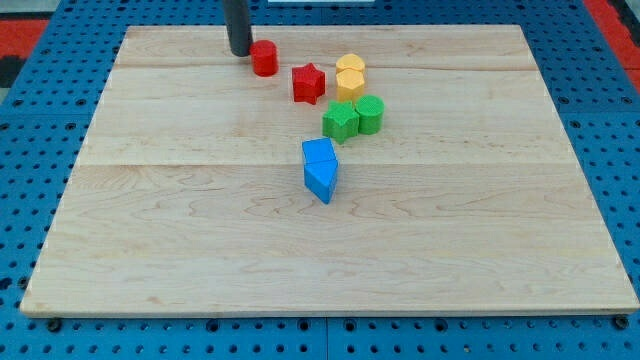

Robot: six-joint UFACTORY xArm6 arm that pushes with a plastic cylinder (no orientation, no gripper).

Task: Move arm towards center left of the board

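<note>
My tip (240,52) rests on the wooden board (150,230) near the view's top, left of centre. It stands just left of a red cylinder (264,59), almost touching it. A red star (308,82) lies to the right of the cylinder. Two yellow blocks (350,76) stand one behind the other, right of the star. A green star (340,121) and a green cylinder (369,114) sit side by side below them. Two blue blocks (320,168) lie pressed together near the board's middle.
The board lies on a blue pegboard surface (40,120) that shows on all sides. A red patch (20,30) shows at the view's top left corner.
</note>
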